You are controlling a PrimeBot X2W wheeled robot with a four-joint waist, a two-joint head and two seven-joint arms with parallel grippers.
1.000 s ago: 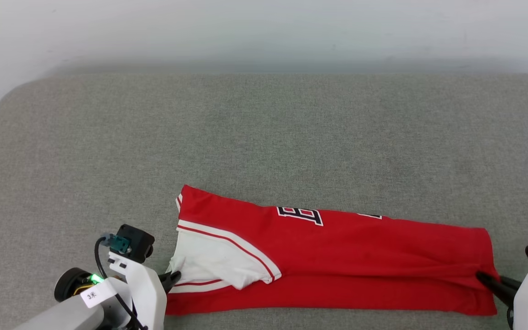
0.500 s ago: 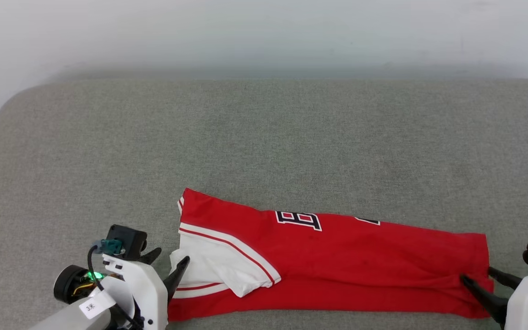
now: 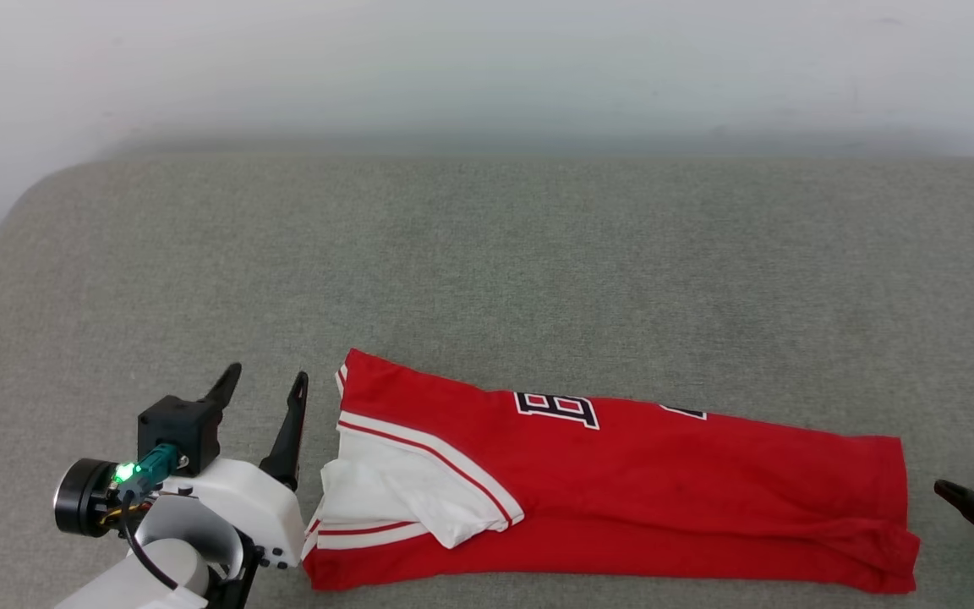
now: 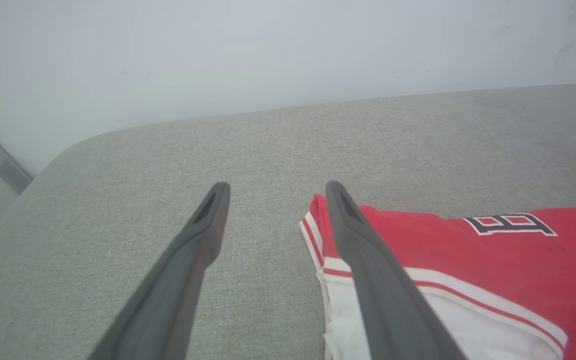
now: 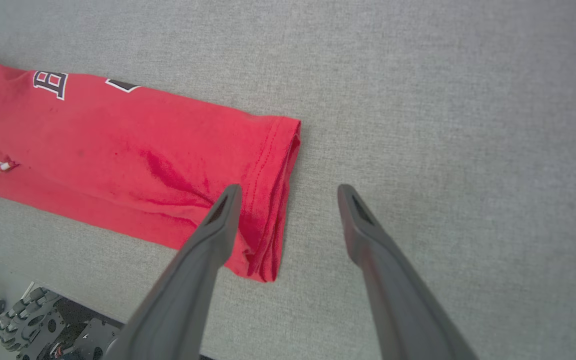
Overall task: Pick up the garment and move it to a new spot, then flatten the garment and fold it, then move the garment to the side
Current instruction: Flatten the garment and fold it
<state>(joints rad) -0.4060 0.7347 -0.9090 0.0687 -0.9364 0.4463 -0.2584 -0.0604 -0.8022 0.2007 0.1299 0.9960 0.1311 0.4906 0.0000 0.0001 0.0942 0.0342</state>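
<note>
A: Head view first. Where is the garment (image 3: 622,482)?

B: It lies flat on the grey cushion (image 3: 487,254), close to the near edge, folded lengthwise into one long red strip. A white sleeve (image 3: 402,486) is laid over its left end, and dark lettering (image 3: 556,408) shows along the far edge.

A: And the claws?

B: The left gripper (image 3: 267,372) sits just beside the collar end, its jaws spread and holding nothing. The right gripper (image 3: 967,484) is near the hem end, clear of the cloth, also spread and empty.

A: Left wrist view?

B: The fingers (image 4: 200,245) splay over bare cushion. One crosses in front of the striped shoulder corner. I cannot tell whether it touches.

A: Right wrist view?

B: It is open too. The layered hem (image 5: 288,145) lies by one finger, with a few creases running toward the near corner.

A: Which step, then?

B: I judge the folding to be half done. The long folds are in, the crosswise fold is not yet made, and the move to the side comes after. The next move calls for each claw to pinch every layer at one end and carry it over to the other without pulling the sleeve loose.
</note>
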